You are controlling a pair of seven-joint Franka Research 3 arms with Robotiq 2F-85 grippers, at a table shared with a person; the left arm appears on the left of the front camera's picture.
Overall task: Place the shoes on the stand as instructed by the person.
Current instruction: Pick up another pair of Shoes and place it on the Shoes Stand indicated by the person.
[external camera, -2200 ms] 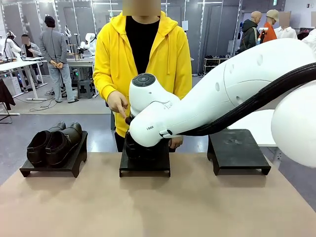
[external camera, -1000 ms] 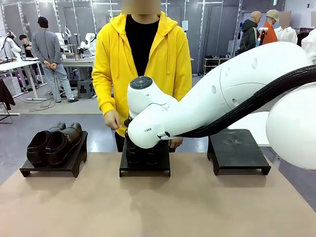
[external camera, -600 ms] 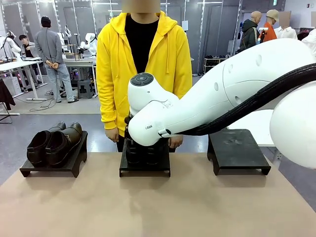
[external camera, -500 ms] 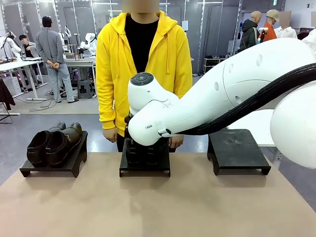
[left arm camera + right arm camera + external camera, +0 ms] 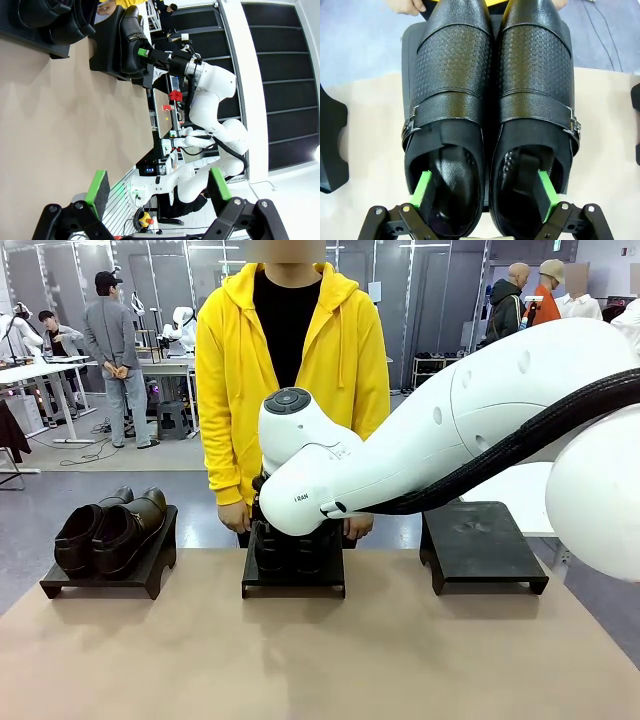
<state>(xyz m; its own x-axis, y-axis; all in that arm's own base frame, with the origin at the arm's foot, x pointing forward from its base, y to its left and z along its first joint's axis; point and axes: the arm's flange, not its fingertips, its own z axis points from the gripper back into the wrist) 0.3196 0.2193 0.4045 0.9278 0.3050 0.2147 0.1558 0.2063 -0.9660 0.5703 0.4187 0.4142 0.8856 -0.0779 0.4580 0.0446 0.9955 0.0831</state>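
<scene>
Right wrist view: my right gripper [image 5: 482,197] hangs directly over the black shoes [image 5: 492,115], jaws spread wide. One green pad sits inside the opening of one shoe, the other pad inside the opening of its mate, so the two inner walls lie between my pads. Nothing is clamped. The pair stands side by side, touching, on the middle stand [image 5: 406,60], with the person's hand [image 5: 410,6] just beyond the toes.

Front view: black shoes [image 5: 108,525] sit on the left stand [image 5: 105,575]; the right stand [image 5: 482,545] carries nothing. My right arm hides the middle stand's load.

Left wrist view: left gripper [image 5: 157,186] is spread open, holding nothing, well back from the stands.

Risks, as I judge them:
- Lifting away carelessly, a pad could catch a shoe collar and drag that shoe off the stand.
- The shoes sit close to the stand's near edge; a nudge could tip them.
- Person's hand is close; any forward drift would meet it.
</scene>
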